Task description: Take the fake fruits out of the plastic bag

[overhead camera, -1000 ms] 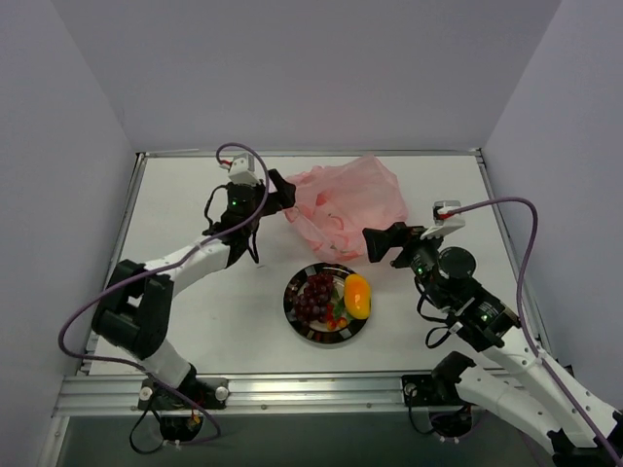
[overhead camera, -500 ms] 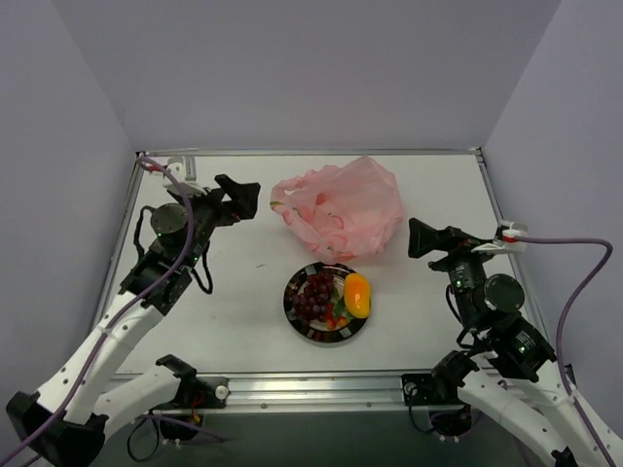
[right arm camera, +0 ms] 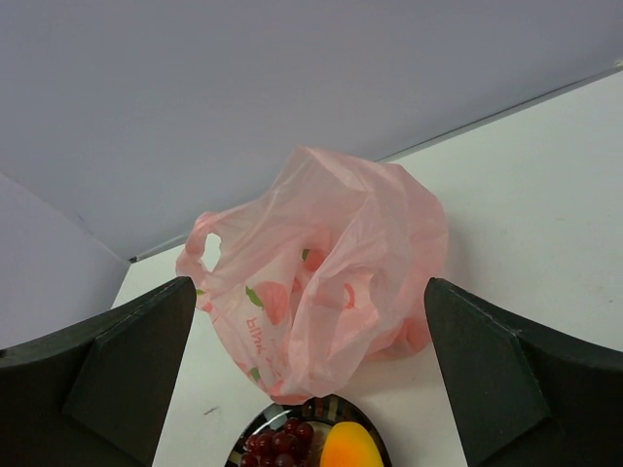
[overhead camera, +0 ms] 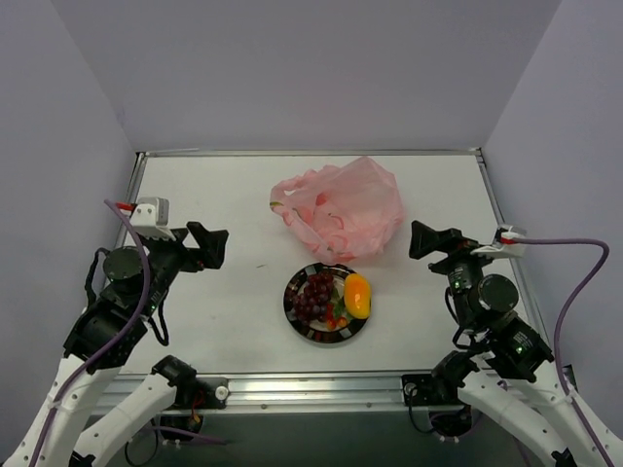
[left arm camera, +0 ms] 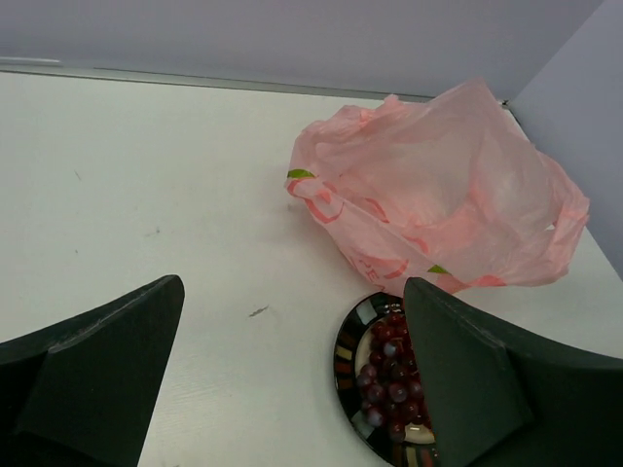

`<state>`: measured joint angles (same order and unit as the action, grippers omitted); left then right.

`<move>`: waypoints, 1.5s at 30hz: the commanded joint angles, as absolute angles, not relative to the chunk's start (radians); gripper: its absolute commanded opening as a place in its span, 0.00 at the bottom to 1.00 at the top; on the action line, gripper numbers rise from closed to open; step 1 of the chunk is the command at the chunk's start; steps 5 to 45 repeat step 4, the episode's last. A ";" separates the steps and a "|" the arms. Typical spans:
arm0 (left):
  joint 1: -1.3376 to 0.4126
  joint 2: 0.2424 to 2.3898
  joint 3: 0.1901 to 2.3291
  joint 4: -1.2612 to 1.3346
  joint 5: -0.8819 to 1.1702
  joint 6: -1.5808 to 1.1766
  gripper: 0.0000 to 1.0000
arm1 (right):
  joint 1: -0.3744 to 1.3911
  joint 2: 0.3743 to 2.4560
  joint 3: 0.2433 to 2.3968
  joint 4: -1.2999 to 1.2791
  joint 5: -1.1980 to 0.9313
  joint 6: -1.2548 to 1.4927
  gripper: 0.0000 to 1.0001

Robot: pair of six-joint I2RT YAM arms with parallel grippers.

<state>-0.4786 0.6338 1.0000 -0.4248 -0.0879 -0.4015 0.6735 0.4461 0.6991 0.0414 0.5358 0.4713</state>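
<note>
Moved: left gripper (overhead camera: 213, 245) has drawn back toward the near left edge since half a second ago; the right one barely shifted.
Left fingers: spread apart, empty, well clear of everything.
Plastic bag (overhead camera: 343, 206): ahead and right of the left fingers, slumped, its mouth beside the plate.
Fake fruits (overhead camera: 331, 295): grapes, mango and small pieces lie on the plate (overhead camera: 295, 317), outside the bag.
Right gripper (overhead camera: 429, 240): fingers apart, empty, bag ahead of them.
Judgement: emptying looks finished; best to retreat without snagging the bag.
</note>
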 commanded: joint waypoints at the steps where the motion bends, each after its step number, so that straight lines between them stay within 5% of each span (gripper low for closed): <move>1: -0.480 0.630 0.979 -0.468 -0.089 -0.357 0.94 | 0.669 0.466 0.692 0.061 0.571 0.486 1.00; 45: -0.480 0.634 0.980 -0.476 -0.097 -0.356 0.94 | 0.669 0.479 0.695 0.058 0.574 0.486 1.00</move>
